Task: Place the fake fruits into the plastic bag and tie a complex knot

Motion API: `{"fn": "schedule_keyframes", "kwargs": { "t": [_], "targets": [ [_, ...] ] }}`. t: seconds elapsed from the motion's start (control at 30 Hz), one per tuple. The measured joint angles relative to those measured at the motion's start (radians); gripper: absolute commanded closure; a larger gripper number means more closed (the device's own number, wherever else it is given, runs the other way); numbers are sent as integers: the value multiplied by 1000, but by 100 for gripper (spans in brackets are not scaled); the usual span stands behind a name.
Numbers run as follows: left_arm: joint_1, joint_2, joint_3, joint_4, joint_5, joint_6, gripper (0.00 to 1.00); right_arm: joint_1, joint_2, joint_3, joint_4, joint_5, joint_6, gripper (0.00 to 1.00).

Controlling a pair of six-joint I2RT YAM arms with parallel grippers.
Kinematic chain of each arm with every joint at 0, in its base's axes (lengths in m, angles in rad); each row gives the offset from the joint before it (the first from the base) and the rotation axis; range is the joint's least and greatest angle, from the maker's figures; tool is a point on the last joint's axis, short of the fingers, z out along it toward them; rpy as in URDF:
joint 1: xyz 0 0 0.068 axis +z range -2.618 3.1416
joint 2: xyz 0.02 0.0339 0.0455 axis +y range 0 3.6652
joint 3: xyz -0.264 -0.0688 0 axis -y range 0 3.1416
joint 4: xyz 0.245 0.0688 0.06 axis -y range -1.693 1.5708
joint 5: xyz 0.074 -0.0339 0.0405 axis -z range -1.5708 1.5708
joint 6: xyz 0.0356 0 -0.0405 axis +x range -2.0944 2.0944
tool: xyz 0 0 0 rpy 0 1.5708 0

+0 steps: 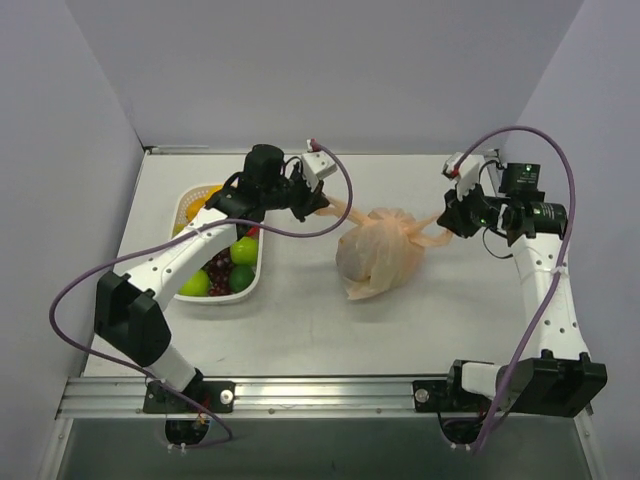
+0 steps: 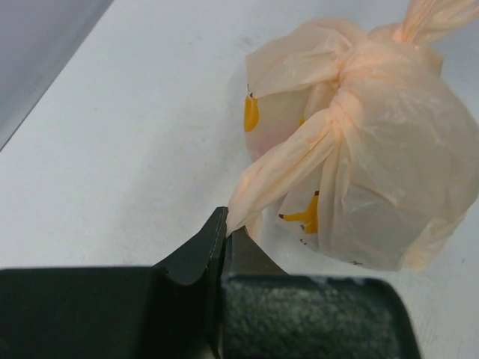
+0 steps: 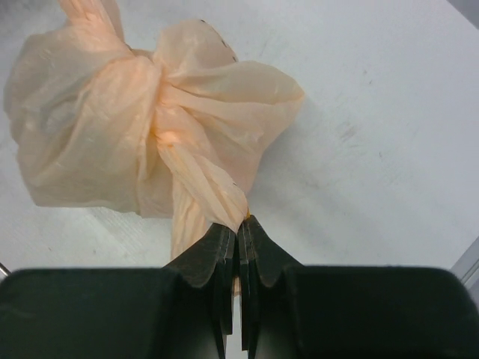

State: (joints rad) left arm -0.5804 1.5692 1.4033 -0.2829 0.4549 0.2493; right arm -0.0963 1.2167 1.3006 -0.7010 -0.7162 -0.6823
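Bag (image 1: 378,255) sits knotted on the table (image 1: 300,340), just right of the basket (image 1: 263,262), strung between my two grippers. I see the left gripper (image 2: 227,233) clamped on one twisted end of it and the right gripper (image 3: 239,228) pinched tight on the other end. Several fruits (image 1: 243,250) lie in the basket.

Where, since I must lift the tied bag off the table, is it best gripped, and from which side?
I'd grip the knot at the top of the plastic bag, coming down from above: it is a tight, narrow bunch a claw can close around, whereas the body is a wide, thin-skinned bulge.
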Motion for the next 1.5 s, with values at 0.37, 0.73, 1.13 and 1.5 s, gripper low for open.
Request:
{"fn": "schedule_keyframes", "kwargs": {
  "t": [0.37, 0.73, 1.13, 1.5],
  "targets": [
    [55, 231, 301, 66, -106, -74, 100, 187, 353, 309, 140, 55, 196, 100],
    [172, 364, 307, 117, -179, -60, 84, 253, 743, 549, 315, 116, 405, 93],
    [186, 344, 288, 48, -83, -145, 3, 296, 640, 476, 256, 154, 393, 20],
    [238, 68, 293, -241, 14, -195, 2, 223, 267, 389, 108, 200, 429, 7]
  ]
}}
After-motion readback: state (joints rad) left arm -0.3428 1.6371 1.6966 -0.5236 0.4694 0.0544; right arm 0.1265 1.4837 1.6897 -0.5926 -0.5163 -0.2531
